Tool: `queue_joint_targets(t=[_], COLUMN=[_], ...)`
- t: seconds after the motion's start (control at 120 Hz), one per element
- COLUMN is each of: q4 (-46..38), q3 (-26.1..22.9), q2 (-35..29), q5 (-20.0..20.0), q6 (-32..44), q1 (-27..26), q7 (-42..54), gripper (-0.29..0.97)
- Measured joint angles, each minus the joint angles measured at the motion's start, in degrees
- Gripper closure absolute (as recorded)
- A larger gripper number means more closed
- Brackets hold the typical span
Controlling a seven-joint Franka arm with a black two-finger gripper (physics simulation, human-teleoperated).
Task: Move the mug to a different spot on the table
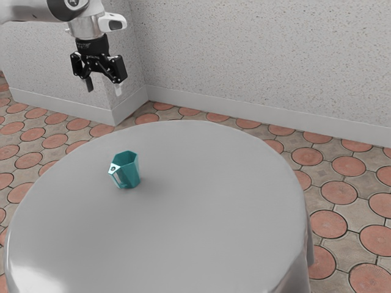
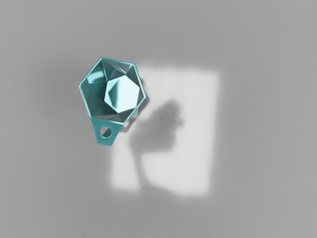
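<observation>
Gripper [image 1: 104, 84] hangs upper left of frame, fingers spread, empty. Mug [image 1: 125, 171] stands ungrasped left of table [image 1: 244, 201] centre; grasp and move both pending.

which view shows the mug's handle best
The wrist view: it looks straight down on the mug, so the handle juts out clear of the rim with its hole plain. The exterior view shows the handle from the side, as a small tab near the rim.
</observation>
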Motion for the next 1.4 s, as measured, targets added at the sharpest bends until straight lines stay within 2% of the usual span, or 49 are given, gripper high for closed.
queue_joint_targets(t=[0.317, 0.558, 0.817, 0.95, 1.208, 1.4], q4=[-1.3, -5.9, -7.1, -7.6, -18.1, -19.9], q3=[0.3, 2.8, 3.2, 3.5, 4.5, 4.6], q2=[-0.3, -0.6, 0.6, 2.3, 3.1, 6.5], q5=[0.1, 0.8, 5.0, 2.6, -1.6, -4.4], q6=[0.6, 7.5, 11.9, 14.7, 22.5, 27.0], q1=[0.1, 0.9, 1.2, 1.2, 1.6, 2.9], q7=[0.0, 6.2, 12.2, 15.5, 20.7, 23.8], gripper=[0.00, 0.00, 0.00, 0.00, 0.00, 0.00])
